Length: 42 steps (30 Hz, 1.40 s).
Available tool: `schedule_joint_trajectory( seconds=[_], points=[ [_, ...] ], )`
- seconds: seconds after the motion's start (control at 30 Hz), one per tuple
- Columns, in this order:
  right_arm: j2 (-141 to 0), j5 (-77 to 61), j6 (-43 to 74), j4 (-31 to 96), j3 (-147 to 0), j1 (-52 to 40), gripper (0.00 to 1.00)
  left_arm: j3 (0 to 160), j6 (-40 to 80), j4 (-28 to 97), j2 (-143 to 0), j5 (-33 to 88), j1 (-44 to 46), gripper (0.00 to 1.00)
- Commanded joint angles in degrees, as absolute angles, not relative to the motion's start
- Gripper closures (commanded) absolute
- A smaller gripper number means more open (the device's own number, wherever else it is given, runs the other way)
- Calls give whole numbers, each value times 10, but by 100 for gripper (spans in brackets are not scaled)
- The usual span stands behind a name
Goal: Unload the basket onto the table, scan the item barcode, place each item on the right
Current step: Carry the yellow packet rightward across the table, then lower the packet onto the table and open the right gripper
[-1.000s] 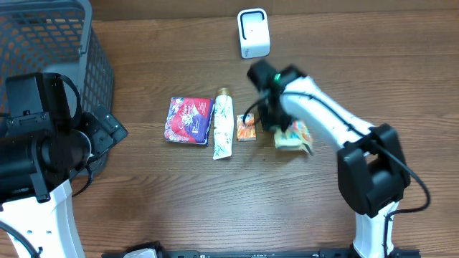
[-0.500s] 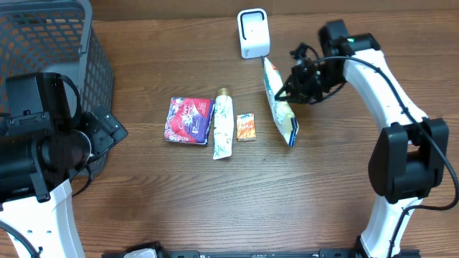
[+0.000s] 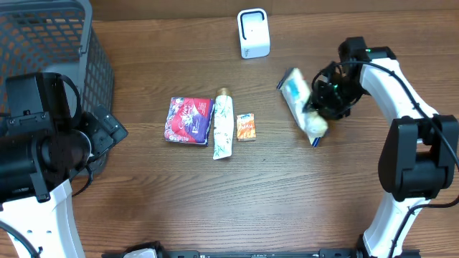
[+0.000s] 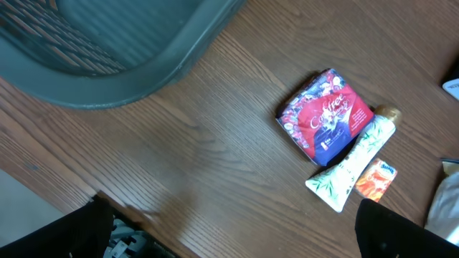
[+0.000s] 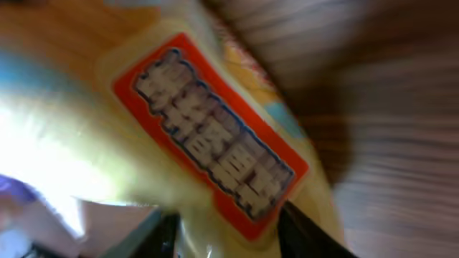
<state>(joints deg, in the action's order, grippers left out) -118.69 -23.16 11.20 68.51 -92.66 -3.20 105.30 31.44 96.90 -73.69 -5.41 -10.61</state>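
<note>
The snack packet [image 3: 301, 107] is found toward the right side of the table [image 3: 215, 208], between the scanner [image 3: 253, 33] at the far edge and the right edge, and it is pressed against the right tool [image 3: 326, 100]. It is blurred in the overhead view and fills the right wrist view, so it cannot be told whether the packet is gripped or loose, nor whether it rests on the wood or is lifted. The left tool [image 4: 251, 229] is spread wide and empty near the left edge, beside the basket [image 3: 100, 72] in the far left corner.

The packet is judged to be light and soft: a glossy film pouch, pale yellow with a red label panel and a blue end, likely slippery and easily crumpled. It would best be taken by a sealed end or pinched across a flat margin, so that the printed face is left uncovered for the scanner (no barcode can be made out in these views). A hard squeeze might crush whatever is inside.

The table is of dark wood grain, smooth and matte. The scanner is a small white block with rounded corners. The basket is of grey plastic mesh. Near the middle a red patterned packet [image 3: 188, 120], a slim white tube [image 3: 224, 125] and a small orange sachet [image 3: 246, 127] are laid side by side.
</note>
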Motion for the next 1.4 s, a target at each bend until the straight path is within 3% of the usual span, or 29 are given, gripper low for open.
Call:
schedule_joint_trajectory(
  seconds=[0.0, 0.07, 0.2, 0.37, 0.6, 0.63, 0.73, 0.8, 0.83, 0.87, 1.13, 1.37],
  points=[
    [-1187, -103, 127, 703, -953, -19, 48, 1051, 323, 968, -738, -60, -109, 0],
    [-1187, -84, 127, 715, -971, -19, 44, 1051, 323, 968, -738, -60, -109, 0],
    [-1187, -34, 126, 745, -1024, -19, 16, 1051, 323, 968, -738, -60, -109, 0],
    [-1187, -31, 120, 765, -1066, -20, 8, 1051, 323, 968, -738, -60, -109, 0],
    [-1188, -31, 121, 750, -1058, -22, 8, 1051, 323, 968, -738, -60, -109, 0],
    [-1189, -36, 121, 745, -1053, -22, 10, 1051, 323, 968, -738, -60, -109, 0],
    [-1189, -84, 123, 730, -1024, -22, 35, 1051, 323, 968, -738, -60, -109, 0],
    [-1189, -110, 123, 722, -999, -22, 66, 1051, 323, 968, -738, -60, -109, 0],
    [-1189, -118, 125, 715, -984, -23, 88, 1051, 323, 968, -738, -60, -109, 0],
    [-1189, -121, 134, 707, -967, -25, 96, 1051, 323, 968, -738, -60, -109, 0],
    [-1189, -117, 186, 574, -795, -47, 96, 1051, 324, 968, -738, -60, -109, 0],
    [-1163, -116, 197, 646, -818, -49, 96, 1051, 323, 968, -738, -60, -109, 0]
  ],
)
